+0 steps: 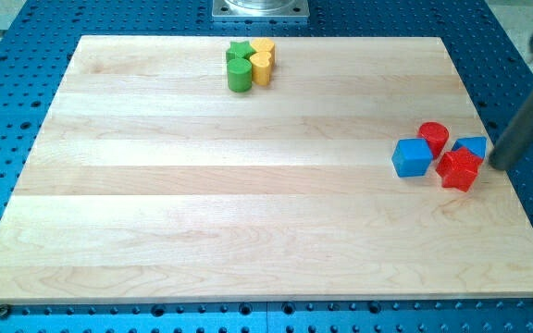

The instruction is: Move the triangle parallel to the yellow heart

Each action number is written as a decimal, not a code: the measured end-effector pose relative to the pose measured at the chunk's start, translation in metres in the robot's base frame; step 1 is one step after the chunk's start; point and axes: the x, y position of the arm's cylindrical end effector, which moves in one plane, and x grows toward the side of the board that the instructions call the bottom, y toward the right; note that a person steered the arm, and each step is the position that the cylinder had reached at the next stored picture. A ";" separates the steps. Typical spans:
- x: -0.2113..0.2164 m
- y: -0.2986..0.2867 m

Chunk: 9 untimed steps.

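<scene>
- Approach step: my tip (pixel 496 166), a bare dark rod with no end effector to spread or pinch, sits just right of the small blue triangle block (pixel 473 146).
- That triangle huddles against the red star block (pixel 459 170), well apart from the yellow heart block (pixel 261 66) on the pale wooden worktop (pixel 248 213).
- Next, I judge: a long push leftward.
- No containers here.

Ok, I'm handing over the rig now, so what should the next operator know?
My tip is at the view's right, just right of the blue triangle, close to it; contact can't be told.
The triangle sits in the right-hand cluster with a blue cube, a red cylinder and a red star.
The yellow heart is at the view's top, beside a green cylinder, a green star and a yellow block.
Done: nothing visible. Left: push the triangle level with the heart.
</scene>
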 end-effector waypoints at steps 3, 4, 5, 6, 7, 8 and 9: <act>-0.005 -0.147; 0.008 -0.199; 0.007 -0.209; -0.029 -0.209; -0.056 -0.209; -0.090 -0.208; -0.095 -0.249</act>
